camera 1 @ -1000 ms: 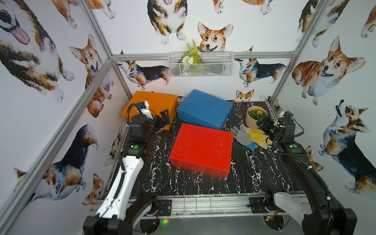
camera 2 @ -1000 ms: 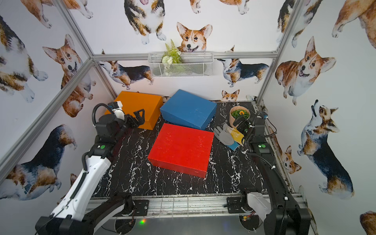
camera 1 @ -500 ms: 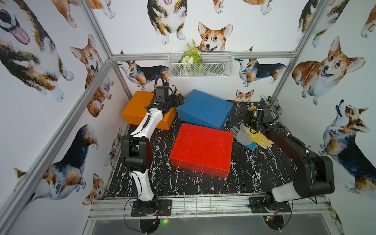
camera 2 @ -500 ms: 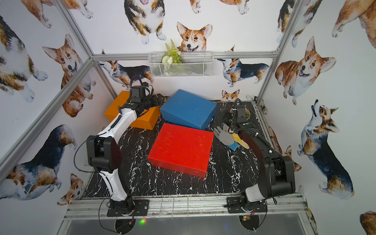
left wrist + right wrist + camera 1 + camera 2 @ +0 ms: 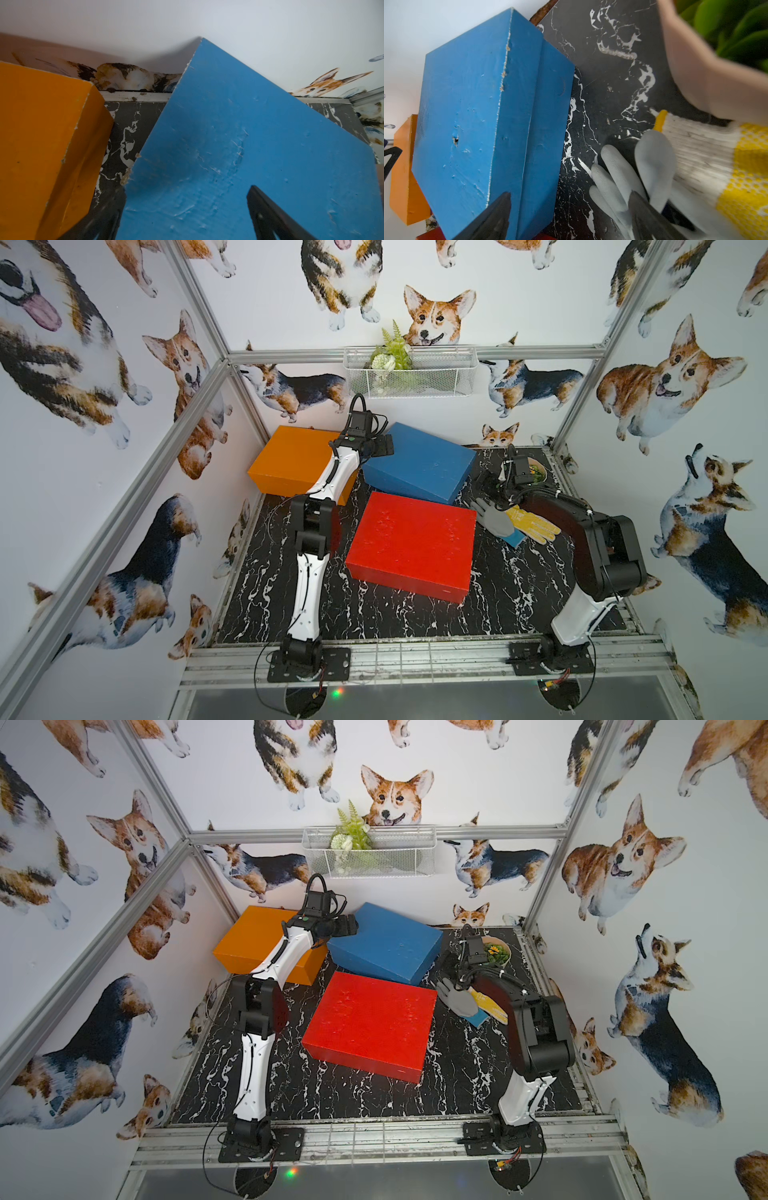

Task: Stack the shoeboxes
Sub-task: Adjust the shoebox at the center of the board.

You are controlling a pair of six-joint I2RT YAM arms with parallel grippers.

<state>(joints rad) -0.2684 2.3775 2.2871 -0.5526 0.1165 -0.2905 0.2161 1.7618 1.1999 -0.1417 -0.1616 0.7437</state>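
Note:
Three shoeboxes sit on the black marble table [image 5: 511, 597]. The orange one [image 5: 291, 456] [image 5: 257, 936] is at the back left and the red one [image 5: 411, 539] [image 5: 370, 1019] lies flat in the middle. The blue one [image 5: 419, 466] [image 5: 386, 946] lies flat at an angle, just behind the red box. My left gripper [image 5: 384, 446] [image 5: 187, 189] is open at the blue box's left corner, one finger over the lid [image 5: 228, 135] and one beside its edge. My right gripper [image 5: 484, 485] [image 5: 570, 193] is open at the blue box's right side [image 5: 467, 104], one finger against it and one over a grey glove.
A grey glove [image 5: 494, 518] [image 5: 623, 176] and a yellow-and-white glove [image 5: 534, 524] [image 5: 737, 166] lie right of the red box. A beige flower pot [image 5: 496, 952] [image 5: 695, 79] stands at the back right, close to my right wrist. A wire basket [image 5: 409, 371] hangs on the back wall.
Both arms have reached from folded poses near the side walls to the two ends of the blue box. The boxes have not moved.

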